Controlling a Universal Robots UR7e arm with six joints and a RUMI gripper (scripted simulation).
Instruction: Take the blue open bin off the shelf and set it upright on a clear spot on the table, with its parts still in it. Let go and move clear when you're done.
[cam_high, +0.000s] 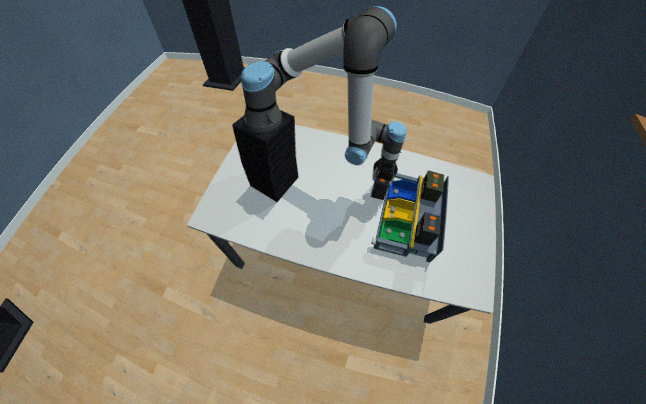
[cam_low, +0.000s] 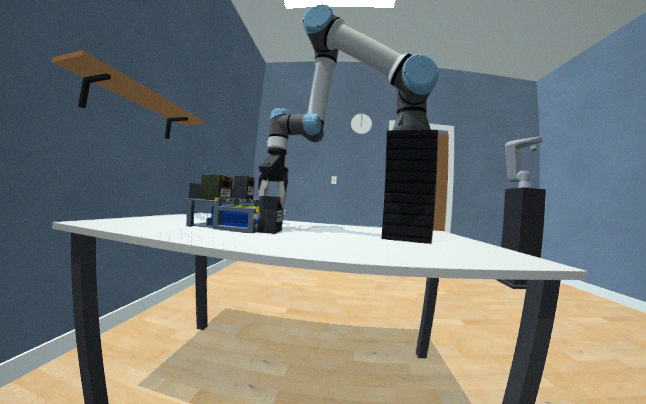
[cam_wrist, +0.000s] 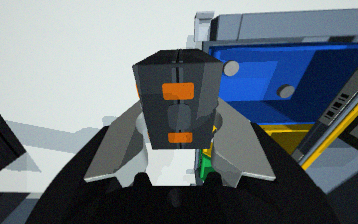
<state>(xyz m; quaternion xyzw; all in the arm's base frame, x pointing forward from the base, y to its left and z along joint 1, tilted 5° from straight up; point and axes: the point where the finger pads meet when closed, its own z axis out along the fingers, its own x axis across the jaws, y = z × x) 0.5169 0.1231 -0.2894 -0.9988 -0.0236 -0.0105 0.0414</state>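
On the white table (cam_high: 320, 165) my two-jaw gripper (cam_wrist: 179, 150) is squeezing a dark grey box with orange marks (cam_wrist: 177, 102), and the blue open bin (cam_high: 404, 190) sits in the grey shelf rack (cam_high: 443, 215) just to that box's right, parts inside.
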